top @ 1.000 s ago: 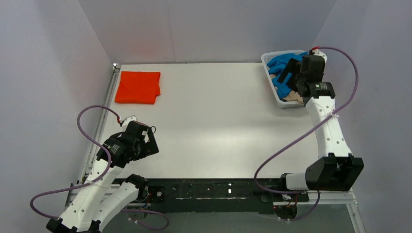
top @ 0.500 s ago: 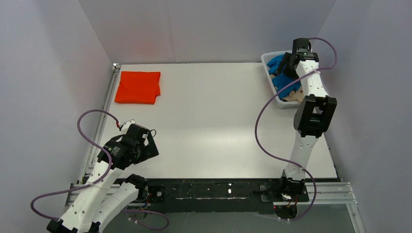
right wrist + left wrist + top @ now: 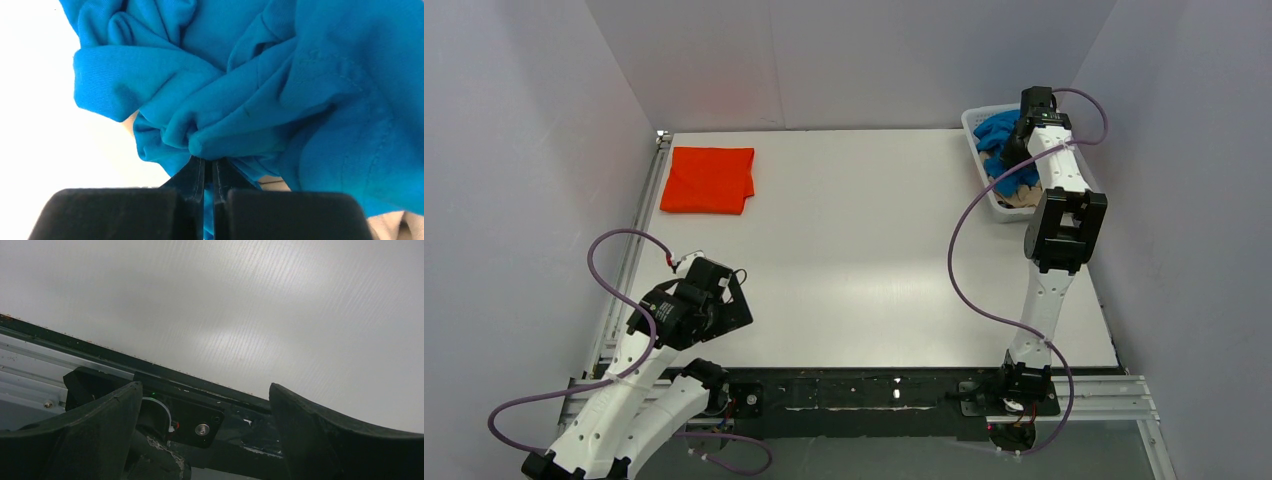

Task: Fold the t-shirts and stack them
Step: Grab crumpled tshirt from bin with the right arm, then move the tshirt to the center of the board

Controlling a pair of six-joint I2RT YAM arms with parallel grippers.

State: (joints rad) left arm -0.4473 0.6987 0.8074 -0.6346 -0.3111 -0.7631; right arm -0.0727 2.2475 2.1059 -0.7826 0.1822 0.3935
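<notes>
A crumpled bright blue t-shirt [image 3: 998, 132] lies in the white mesh basket [image 3: 980, 178] at the table's far right, over beige cloth [image 3: 1024, 198]. My right gripper [image 3: 208, 162] reaches down into the basket and is shut on a fold of the blue t-shirt [image 3: 260, 100], with cloth pinched between its fingers. An orange-red t-shirt [image 3: 708, 180] lies folded flat at the far left of the table. My left gripper [image 3: 205, 405] hovers low at the near left with its jaws wide open and nothing between them.
The right arm [image 3: 1060, 230] stands tall along the table's right side, its purple cable [image 3: 969, 260] looping over the table. The black mounting rail [image 3: 874, 390] runs along the near edge. White walls close in the table.
The right gripper has come down into the basket and shut on the blue t-shirt; it was open before. The left arm has barely moved.
</notes>
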